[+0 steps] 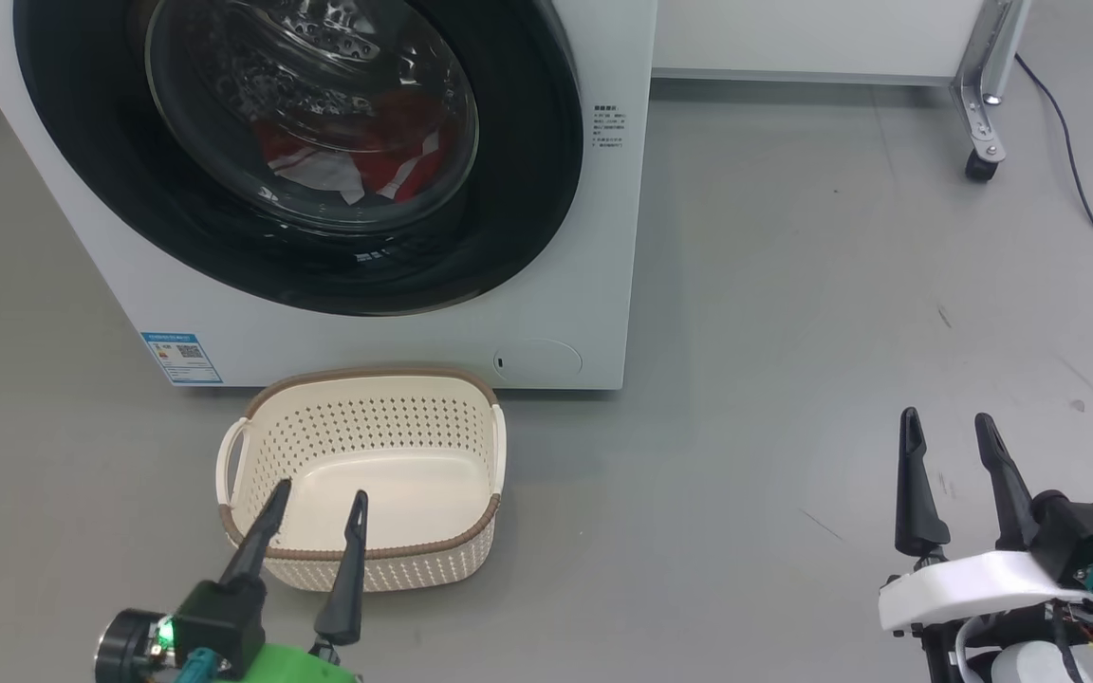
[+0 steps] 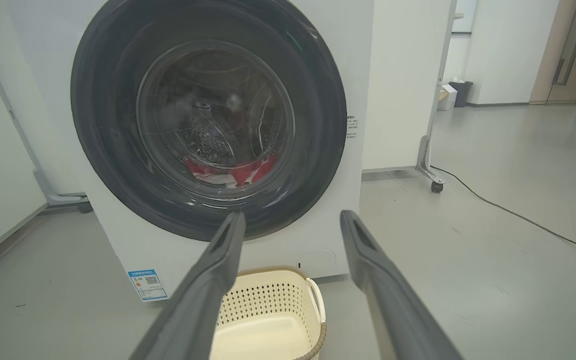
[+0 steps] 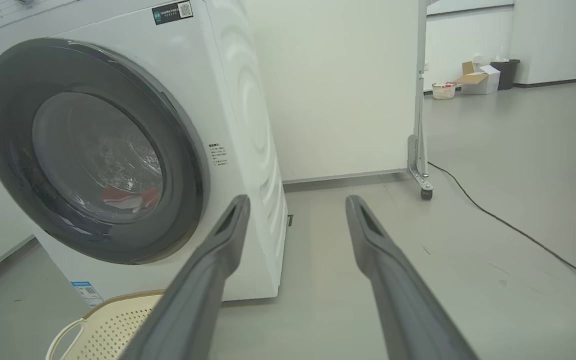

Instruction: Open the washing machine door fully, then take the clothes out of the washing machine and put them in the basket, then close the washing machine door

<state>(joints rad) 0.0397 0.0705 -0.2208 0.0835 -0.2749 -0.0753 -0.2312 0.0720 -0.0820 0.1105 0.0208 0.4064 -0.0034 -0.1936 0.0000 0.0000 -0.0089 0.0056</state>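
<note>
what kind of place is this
Likely a lab or office test space, not a home: the washing machine stands on bare grey floor beside a wheeled white partition, a cable trailing past.

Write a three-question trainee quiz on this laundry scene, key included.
1. True or false: the washing machine door is shut.
2. Fill in: the basket in front of the machine holds ____.
3. Where are the red clothes? A) in the basket B) inside the washing machine, seen through the door glass C) on the floor

Key: 1 true; 2 nothing; 3 B
</note>
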